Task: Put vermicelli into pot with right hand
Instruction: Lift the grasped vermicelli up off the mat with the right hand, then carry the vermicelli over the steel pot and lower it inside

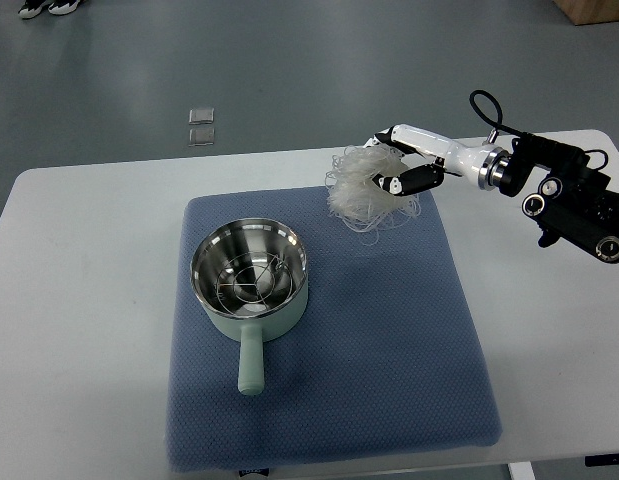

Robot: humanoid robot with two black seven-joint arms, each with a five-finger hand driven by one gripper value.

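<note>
Where the right arm enters from the right edge, its black wrist housing and white forearm reach leftward over the far right part of the table (pixel 79 230), ending at the right hand (pixel 394 172). Fingers (pixel 401 183) curled into a tangled clump of translucent vermicelli (pixel 367 192); hand closed on it. Clump sits at the far right corner area of the blue mat (pixel 389 360), loose strands trailing down and spreading toward the near side; whether the lowest loops touch the mat cannot be told. Clump irregular, roughly as wide as tall, no clear long axis. Pot (pixel 251 275) stands upright on the left half of the mat, well apart from the vermicelli, to its left and nearer. Pale green body, steel interior with a wire rack at the bottom. Pot handle (pixel 251 362) points straight toward the near edge; long axis runs near to far. Left arm not seen. Grey floor beyond the far table edge, two small clear squares (pixel 201 126) lying on it.
</note>
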